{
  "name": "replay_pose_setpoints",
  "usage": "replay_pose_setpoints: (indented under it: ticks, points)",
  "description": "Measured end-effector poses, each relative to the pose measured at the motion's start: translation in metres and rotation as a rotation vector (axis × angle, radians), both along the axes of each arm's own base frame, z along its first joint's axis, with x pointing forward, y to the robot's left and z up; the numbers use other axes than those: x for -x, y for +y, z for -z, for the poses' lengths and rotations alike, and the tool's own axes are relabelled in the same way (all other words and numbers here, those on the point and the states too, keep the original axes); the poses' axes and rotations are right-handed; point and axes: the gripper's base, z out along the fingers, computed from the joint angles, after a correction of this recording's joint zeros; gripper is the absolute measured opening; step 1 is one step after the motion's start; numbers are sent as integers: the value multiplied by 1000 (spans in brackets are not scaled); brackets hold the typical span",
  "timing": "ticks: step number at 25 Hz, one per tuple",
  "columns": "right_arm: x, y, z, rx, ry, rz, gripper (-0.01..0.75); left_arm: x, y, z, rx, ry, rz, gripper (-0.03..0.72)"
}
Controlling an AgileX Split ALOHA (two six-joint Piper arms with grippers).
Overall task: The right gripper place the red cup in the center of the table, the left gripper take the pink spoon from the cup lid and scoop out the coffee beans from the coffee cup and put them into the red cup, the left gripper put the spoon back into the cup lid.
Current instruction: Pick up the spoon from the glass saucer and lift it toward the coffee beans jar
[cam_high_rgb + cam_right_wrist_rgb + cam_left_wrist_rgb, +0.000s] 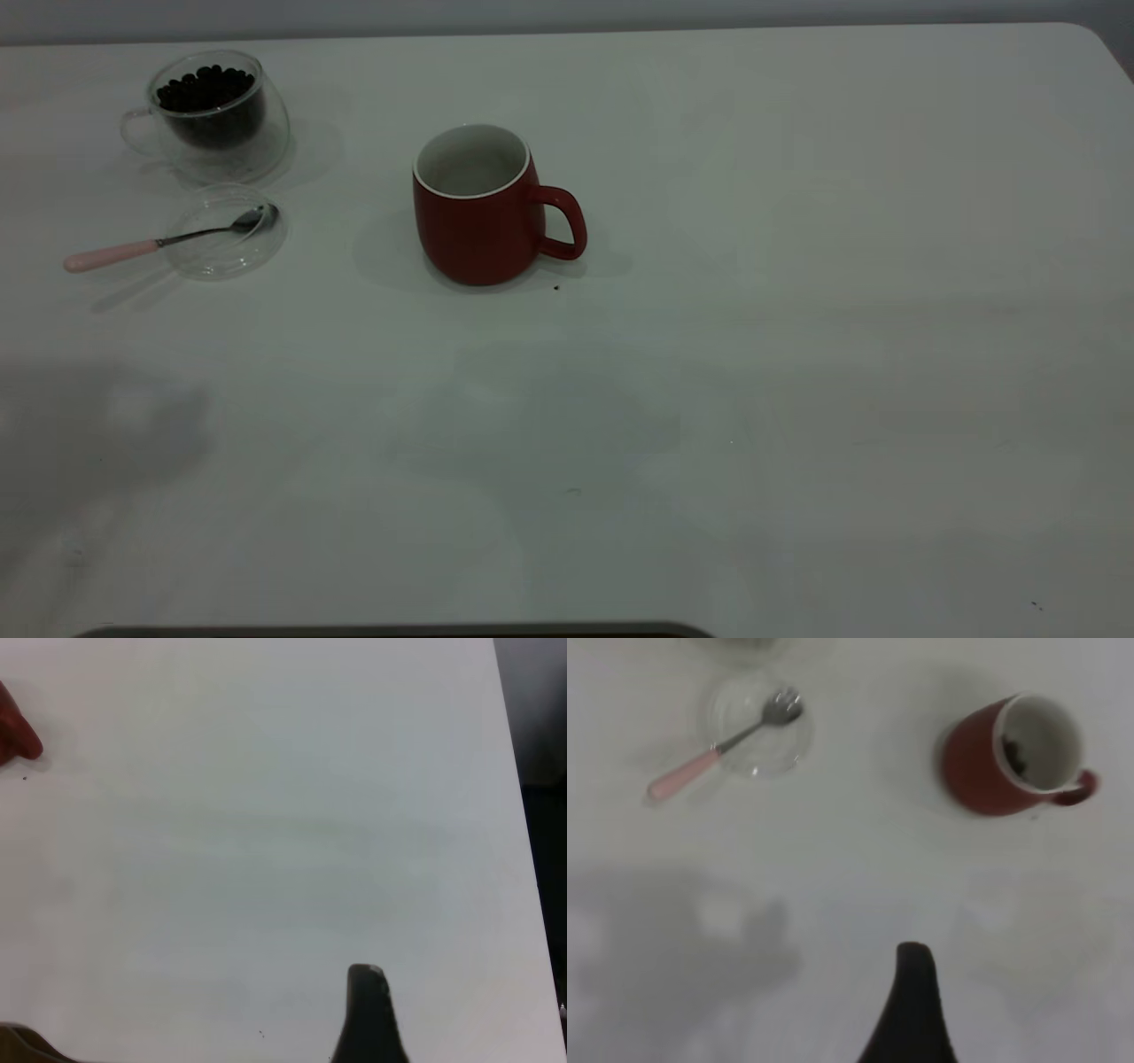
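We log the left gripper [914,1010] above bare table [797,399], only one black finger in its wrist view, so we cannot tell whether it is apart or together; the right gripper [372,1019] likewise shows one finger, state unreadable. Ahead of the left gripper, well apart, the pink spoon [722,749] lies with its metal bowl in the clear cup lid [757,726] and its pale pink handle overhanging onto the table. We judge it light, stiff and slippery on glass; best pinched mid-handle. Beans are visible inside the red cup [1010,757]. Farthest, the glass coffee cup [208,115] holds dark coffee beans [205,89].
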Motion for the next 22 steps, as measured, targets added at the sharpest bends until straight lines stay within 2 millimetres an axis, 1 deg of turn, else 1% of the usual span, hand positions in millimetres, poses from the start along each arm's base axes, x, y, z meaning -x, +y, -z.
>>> replay_pose_setpoints:
  ticks: [1,3,5,6,10,13,16,20,22]
  points:
    - [0,0,0,0,0,0,591,-10,0,9,8,34,-3,710]
    - [0,0,0,0,0,0,591,-23,0,26,16,77,-7,710]
    - [0,0,0,-1,0,0,591,-30,5,39,21,106,-17,710]
    - [0,0,0,-1,0,0,591,-33,8,42,27,114,-24,710]
    - [0,0,0,-1,0,0,591,-36,36,52,49,151,-115,710]
    - [0,0,0,-1,0,0,591,-39,59,63,63,183,-177,710]
    - [0,0,0,-1,0,0,591,-44,80,78,112,194,-229,710]
    - [0,0,0,-1,0,0,591,-53,103,103,203,173,-250,710]
    - [0,0,0,-1,0,0,591,-54,118,117,237,153,-257,710]
